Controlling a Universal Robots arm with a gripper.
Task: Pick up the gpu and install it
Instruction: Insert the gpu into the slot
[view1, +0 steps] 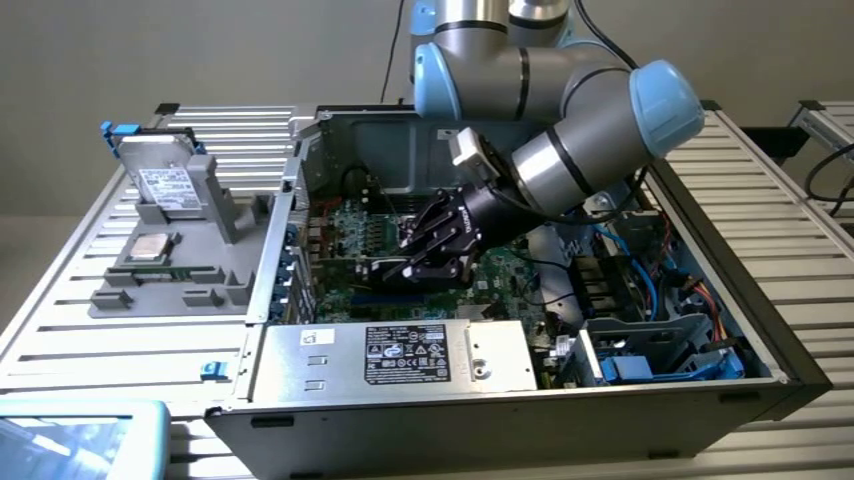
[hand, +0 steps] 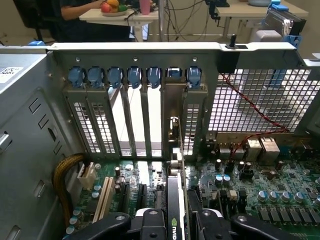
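The gripper (hand: 176, 229) clamped the gpu (hand: 173, 195) edge-on between its fingers (hand: 150, 222). The card stood upright over the motherboard (hand: 260, 192), its metal bracket (hand: 175, 150) close against the case's rear panel (hand: 150, 47), below a row of blue clips (hand: 134, 76) and among the perforated slot covers (hand: 87, 122). A red wire (hand: 250, 106) crossed the mesh grille (hand: 280, 85) beside them.

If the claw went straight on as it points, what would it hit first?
Probably the motherboard: the claw points down into the case, and the gpu it grips would touch the board first. Depth is unclear.
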